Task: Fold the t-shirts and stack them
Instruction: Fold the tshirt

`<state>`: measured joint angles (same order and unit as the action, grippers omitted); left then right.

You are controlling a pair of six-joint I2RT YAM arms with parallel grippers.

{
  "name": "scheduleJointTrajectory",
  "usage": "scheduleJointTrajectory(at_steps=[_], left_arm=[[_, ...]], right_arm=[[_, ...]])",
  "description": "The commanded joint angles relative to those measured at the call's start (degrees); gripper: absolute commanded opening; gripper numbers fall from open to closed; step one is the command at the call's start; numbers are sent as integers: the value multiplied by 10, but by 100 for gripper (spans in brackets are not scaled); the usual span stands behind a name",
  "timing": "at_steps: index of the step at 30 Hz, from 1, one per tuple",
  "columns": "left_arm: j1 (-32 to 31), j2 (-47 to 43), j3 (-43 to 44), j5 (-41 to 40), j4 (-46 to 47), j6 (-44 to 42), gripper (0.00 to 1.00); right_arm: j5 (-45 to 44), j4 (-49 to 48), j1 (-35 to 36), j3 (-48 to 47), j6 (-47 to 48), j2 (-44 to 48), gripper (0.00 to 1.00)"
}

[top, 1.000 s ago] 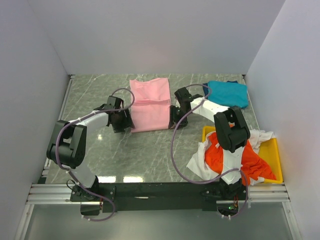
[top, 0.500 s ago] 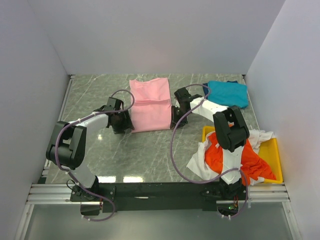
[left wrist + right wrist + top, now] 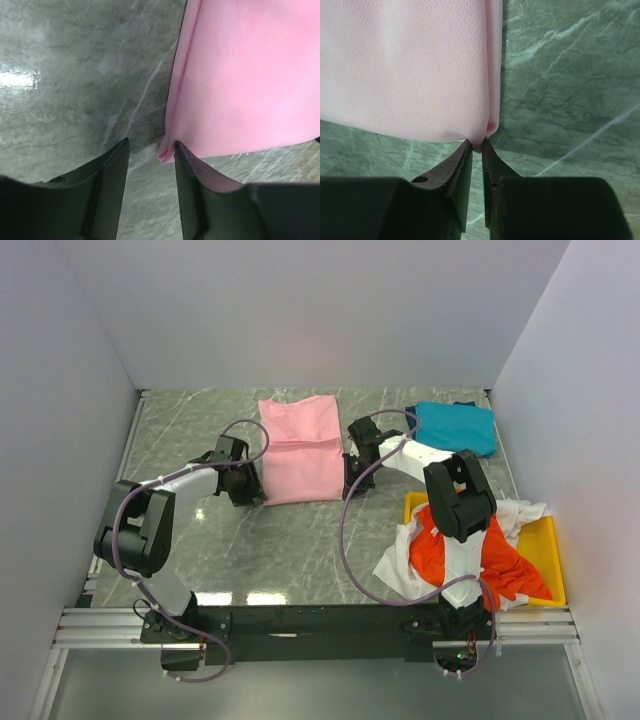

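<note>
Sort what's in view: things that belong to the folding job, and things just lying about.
Job: pink t-shirt, teal t-shirt, orange-red t-shirt, white t-shirt.
Lying about: yellow tray, with the orange-red and white shirts heaped over it.

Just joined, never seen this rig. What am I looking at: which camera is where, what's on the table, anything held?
Two robot arms are bolted at the near edge of the table. The wide picture is from a fixed camera overhead. The two close-ups are from a camera on each wrist, looking past its own fingers. On the table lie a part-folded pink t-shirt, a folded teal t-shirt at the far right, and a yellow tray heaped with an orange-red t-shirt and a white t-shirt. The left gripper is open, fingers either side of the pink t-shirt's near left corner. The right gripper is pinched shut on its near right corner.
</note>
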<state>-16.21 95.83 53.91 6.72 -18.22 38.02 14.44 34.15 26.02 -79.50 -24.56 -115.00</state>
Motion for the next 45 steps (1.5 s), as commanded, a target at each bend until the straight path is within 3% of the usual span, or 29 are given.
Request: scheduleJointTrajectory(at_steps=[1,25,28,30,31,38,45], left_arm=[[-4,6,2,8,15,8,45],[-15,52,-38,44,33,43,31],[-15,56,-40,48,35,42,21],[-15,59,-40,51,35,41,2],[-15,57,-36,49,30,37,0],[-15,-8,-5,30,-21,29,0],[-15,-97,1,47,-97,34,0]], right_arm=[[-6,-1,3,-17,5,-10,19],[-10,5,4,-21,4,-8,16],[-11,5,4,-21,4,-7,12],[-12,7,3,-23,4,-6,4],[-12,10,4,-25,4,-4,2],[-15,41,4,-29,7,35,0],[-15,86,9,3,12,131,0]])
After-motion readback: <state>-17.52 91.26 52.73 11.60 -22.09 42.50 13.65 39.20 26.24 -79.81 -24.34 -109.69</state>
